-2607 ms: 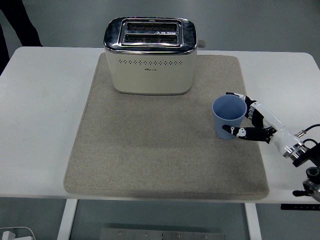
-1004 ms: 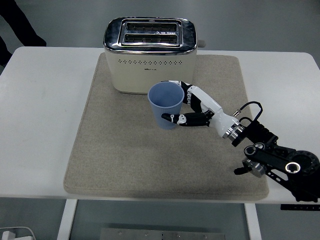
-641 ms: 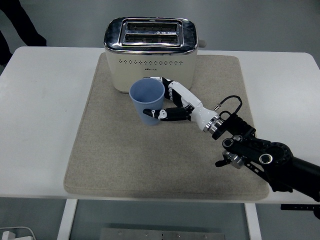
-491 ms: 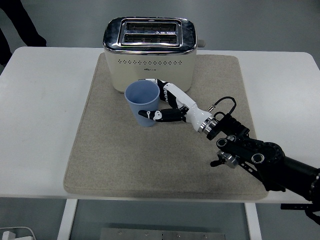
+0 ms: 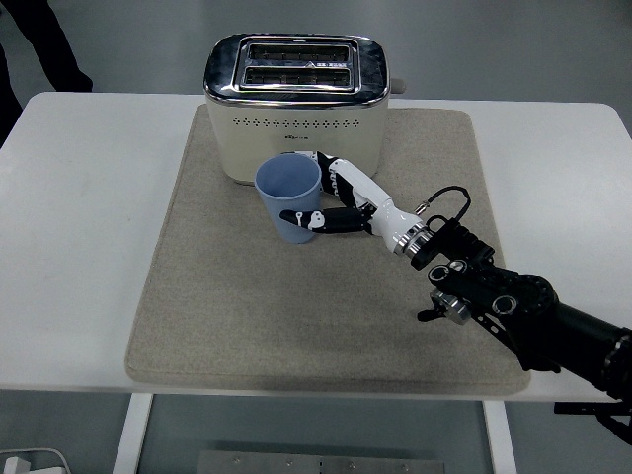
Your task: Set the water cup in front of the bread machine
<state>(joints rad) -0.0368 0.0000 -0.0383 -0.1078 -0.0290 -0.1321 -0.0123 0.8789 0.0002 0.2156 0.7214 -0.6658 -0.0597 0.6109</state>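
Right hand (image 5: 341,202) has its fingers (image 5: 301,218) wrapped round the blue cup (image 5: 293,200), holding it upright just before the toaster (image 5: 294,110), over the mat (image 5: 326,326), ready to set down.

A matt blue plastic cup (image 5: 291,197) is held just above rough grey cloth mat (image 5: 247,326) (toaster (image 5: 296,114) top: glossy chrome).

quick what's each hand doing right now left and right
Left hand: not in view.
Right hand: shut on the blue cup, holding it upright just above the mat just in front of the toaster.
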